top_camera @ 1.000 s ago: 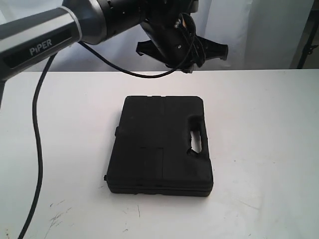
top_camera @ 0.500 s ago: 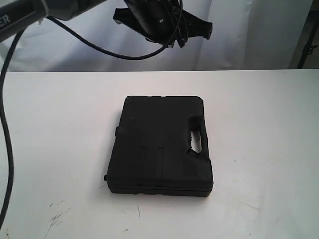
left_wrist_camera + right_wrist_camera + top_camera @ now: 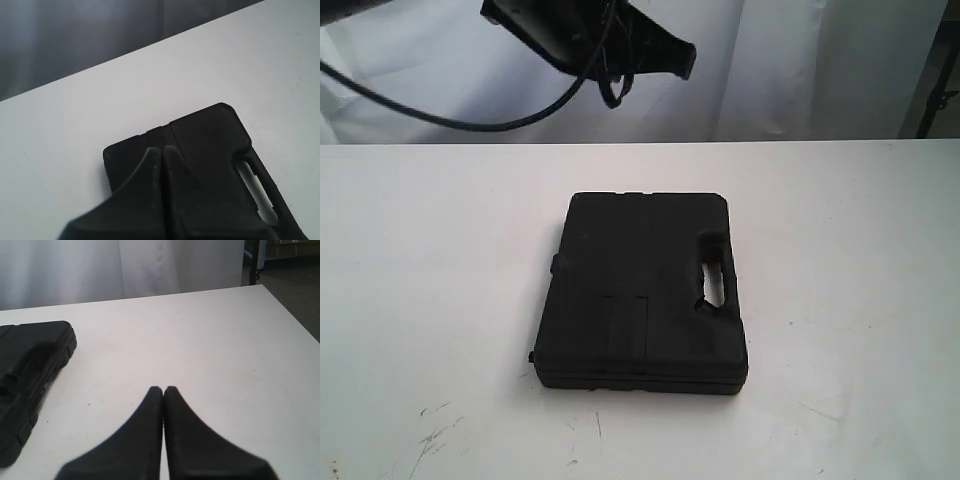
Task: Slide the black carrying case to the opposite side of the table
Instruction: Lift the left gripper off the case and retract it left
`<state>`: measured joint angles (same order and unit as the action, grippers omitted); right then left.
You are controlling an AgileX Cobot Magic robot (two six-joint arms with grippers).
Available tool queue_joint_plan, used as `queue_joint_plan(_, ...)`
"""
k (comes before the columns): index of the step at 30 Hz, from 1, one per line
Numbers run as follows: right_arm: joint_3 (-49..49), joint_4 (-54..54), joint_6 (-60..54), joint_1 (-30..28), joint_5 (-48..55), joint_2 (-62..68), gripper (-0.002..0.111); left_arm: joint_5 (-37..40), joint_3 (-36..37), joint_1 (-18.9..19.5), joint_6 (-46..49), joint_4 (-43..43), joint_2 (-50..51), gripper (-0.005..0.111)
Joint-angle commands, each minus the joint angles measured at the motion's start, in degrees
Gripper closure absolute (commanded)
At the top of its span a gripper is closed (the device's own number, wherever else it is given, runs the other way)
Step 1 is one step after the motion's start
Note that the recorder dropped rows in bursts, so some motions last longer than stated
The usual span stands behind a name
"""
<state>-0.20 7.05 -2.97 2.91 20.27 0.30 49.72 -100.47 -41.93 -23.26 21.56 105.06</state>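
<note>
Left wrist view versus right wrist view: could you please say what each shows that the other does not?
Only the left: the shut left gripper and the handle slot of the black carrying case. Only the right: the shut right gripper and the corner of the table. Both: the case, the white table and a curtain behind.

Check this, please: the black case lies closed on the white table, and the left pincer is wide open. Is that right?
Not quite: the left pincer is shut, fingertips pressed together, as the left wrist view shows. The black case does lie closed on the white table.
</note>
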Motion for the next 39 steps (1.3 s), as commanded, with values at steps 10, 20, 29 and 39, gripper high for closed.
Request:
queue_joint_plan(10, 0.2, -0.1, 0.0, 0.1, -0.5, -0.3, 0.108, -13.0, 27.7, -0.3, -3.6, -0.2, -20.8, 0.107)
queue_joint_plan(20, 0.2, -0.1, 0.0, 0.1, -0.5, -0.3, 0.108, -7.3, 33.9, -0.3, -3.7, 0.0, -27.4, 0.107)
queue_joint_plan(29, 0.2, -0.1, 0.0, 0.1, -0.5, -0.3, 0.108, -7.9, 33.9, -0.3, -3.2, 4.7, -27.5, 0.107)
queue_joint_plan(39, 0.2, -0.1, 0.0, 0.1, -0.5, -0.3, 0.108, -7.5, 35.3, -0.3, -3.7, 6.2, -27.7, 0.107)
